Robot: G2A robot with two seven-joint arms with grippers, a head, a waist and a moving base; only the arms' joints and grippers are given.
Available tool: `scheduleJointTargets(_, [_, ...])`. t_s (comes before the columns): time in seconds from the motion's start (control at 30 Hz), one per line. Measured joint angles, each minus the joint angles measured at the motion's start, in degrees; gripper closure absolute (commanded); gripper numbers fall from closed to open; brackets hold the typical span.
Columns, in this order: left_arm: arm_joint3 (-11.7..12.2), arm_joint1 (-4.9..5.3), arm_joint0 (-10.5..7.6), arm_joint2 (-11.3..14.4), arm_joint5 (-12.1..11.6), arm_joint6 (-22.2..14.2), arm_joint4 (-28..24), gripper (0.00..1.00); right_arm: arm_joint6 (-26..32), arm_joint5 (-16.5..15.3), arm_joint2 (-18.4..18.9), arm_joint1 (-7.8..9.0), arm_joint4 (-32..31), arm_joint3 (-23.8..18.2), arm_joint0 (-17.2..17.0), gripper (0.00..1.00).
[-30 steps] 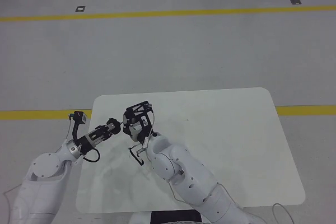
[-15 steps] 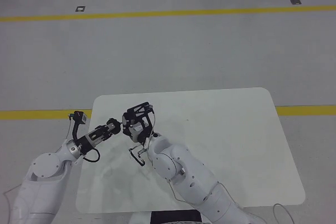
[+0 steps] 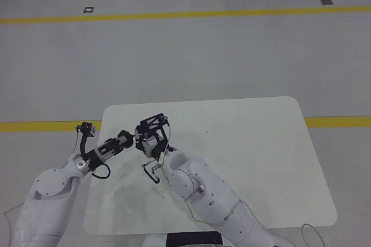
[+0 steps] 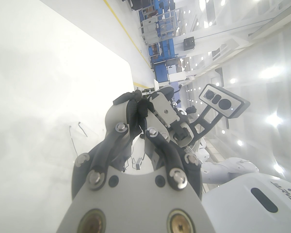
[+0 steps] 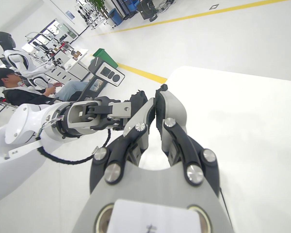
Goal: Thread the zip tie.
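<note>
The white table (image 3: 247,154) carries the work over its left part, where the 2 arms meet. Over the last second the right arm (image 3: 191,185) has crept slightly toward the left arm (image 3: 93,157), so the right gripper (image 5: 155,105) and left gripper (image 4: 137,105) now stand tip to tip, about touching. Both are clenched, pads pressed together. The zip tie I cannot pick out for sure: a thin dark strand (image 4: 72,141) just beside the left gripper, seen against the table, may be it. So small a shift suggests fine alignment of tail and head, with the threading not yet finished.
</note>
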Motion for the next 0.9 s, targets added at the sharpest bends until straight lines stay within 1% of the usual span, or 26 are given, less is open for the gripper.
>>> scheduleJointTargets(0.23, [0.0, 0.00, 0.00, 0.0, 0.0, 0.0, 0.0, 1.00, 0.3, 0.2, -0.7, -0.17, 0.2, 0.9, 0.6, 1.00])
scheduleJointTargets(0.43, [0.0, 0.00, 0.00, 0.0, 0.0, 0.0, 0.0, 1.00, -1.1, 0.4, -0.7, -0.23, 0.4, 0.7, 0.7, 1.00])
scheduleJointTargets(0.67, [0.0, 0.00, 0.00, 0.0, 0.0, 0.0, 0.0, 1.00, 0.3, 1.6, -0.8, -0.25, 0.3, 1.4, 0.8, 1.00])
scheduleJointTargets(0.9, [0.0, 0.00, 0.00, 0.0, 0.0, 0.0, 0.0, 1.00, 0.7, 1.7, -0.9, -0.29, 0.5, 1.7, 1.0, 1.00])
